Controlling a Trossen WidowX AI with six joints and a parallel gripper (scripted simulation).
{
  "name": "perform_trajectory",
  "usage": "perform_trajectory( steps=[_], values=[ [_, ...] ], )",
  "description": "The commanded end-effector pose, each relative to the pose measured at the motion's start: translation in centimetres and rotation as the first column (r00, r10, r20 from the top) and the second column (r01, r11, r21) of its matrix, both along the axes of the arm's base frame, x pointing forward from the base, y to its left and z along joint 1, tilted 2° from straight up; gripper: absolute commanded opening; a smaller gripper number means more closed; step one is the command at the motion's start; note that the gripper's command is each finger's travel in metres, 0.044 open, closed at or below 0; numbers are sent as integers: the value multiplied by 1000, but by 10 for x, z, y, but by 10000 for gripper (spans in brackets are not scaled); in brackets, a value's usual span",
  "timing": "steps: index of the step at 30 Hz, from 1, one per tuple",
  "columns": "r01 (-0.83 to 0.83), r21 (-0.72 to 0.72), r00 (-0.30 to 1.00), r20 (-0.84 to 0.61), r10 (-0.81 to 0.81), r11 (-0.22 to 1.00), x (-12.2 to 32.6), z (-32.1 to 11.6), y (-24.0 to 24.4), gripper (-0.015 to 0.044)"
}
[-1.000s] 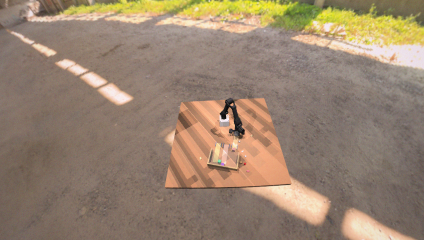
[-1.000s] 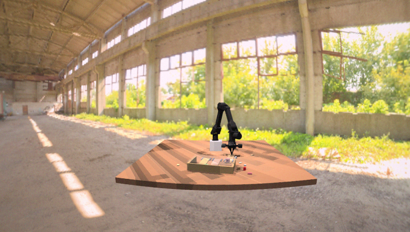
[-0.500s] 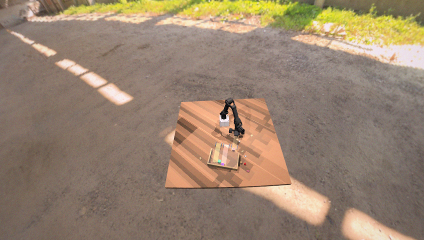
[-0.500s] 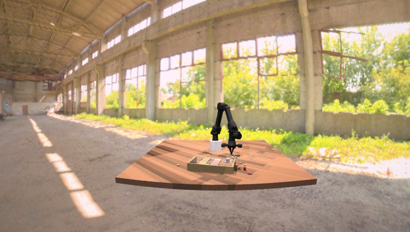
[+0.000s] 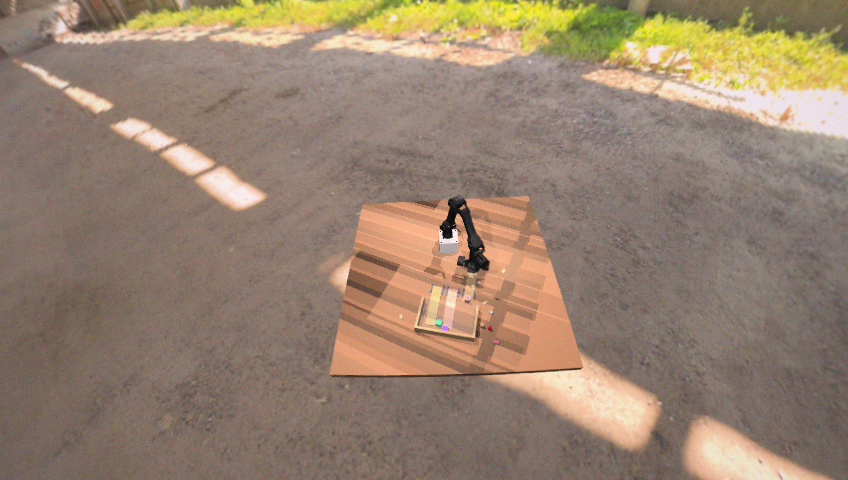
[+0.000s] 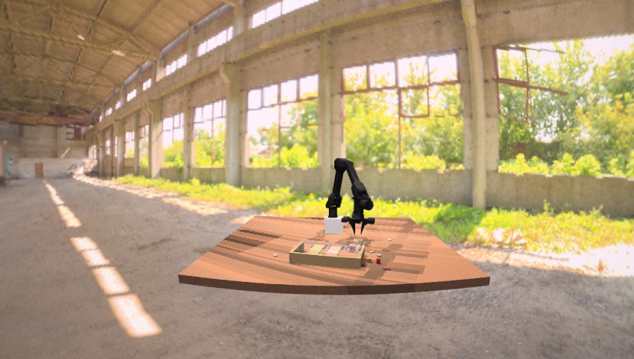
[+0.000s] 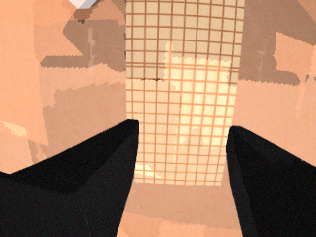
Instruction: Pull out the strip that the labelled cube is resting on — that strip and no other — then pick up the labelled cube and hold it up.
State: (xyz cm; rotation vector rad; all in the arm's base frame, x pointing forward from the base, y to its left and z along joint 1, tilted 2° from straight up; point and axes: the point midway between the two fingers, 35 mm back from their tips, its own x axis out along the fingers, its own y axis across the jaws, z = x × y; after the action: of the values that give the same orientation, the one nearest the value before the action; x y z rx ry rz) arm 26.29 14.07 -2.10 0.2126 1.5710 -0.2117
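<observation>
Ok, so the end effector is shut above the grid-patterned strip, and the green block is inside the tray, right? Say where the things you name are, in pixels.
Not quite: the end effector (image 5: 471, 271) (image 6: 358, 233) (image 7: 184, 134) is open, its fingertips apart in the wrist view. It is above the grid-patterned strip (image 5: 470, 283) (image 6: 356, 240) (image 7: 197, 104), and the green block (image 5: 438, 322) is inside the tray (image 5: 446, 334) (image 6: 327, 259).

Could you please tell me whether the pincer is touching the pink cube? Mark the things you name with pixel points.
Apart: the exterior view shows a visible gap between the fingertips of the pincer (image 5: 471, 271) (image 6: 358, 233) (image 7: 183, 126) and the pink cube (image 5: 467, 298) (image 6: 351, 247).
</observation>
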Motion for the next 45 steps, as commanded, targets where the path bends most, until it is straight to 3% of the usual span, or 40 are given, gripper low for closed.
perform_trajectory(
  steps=[1, 8, 45],
  values=[
    [8, 0, 1000, 2, -8, 1000, 15, 2, -4, 262],
    [8, -1, 1000, 5, -8, 1000, 40, 5, -10, 440],
    [8, -5, 1000, 17, -8, 1000, 169, 23, -44, 440]
  ],
)
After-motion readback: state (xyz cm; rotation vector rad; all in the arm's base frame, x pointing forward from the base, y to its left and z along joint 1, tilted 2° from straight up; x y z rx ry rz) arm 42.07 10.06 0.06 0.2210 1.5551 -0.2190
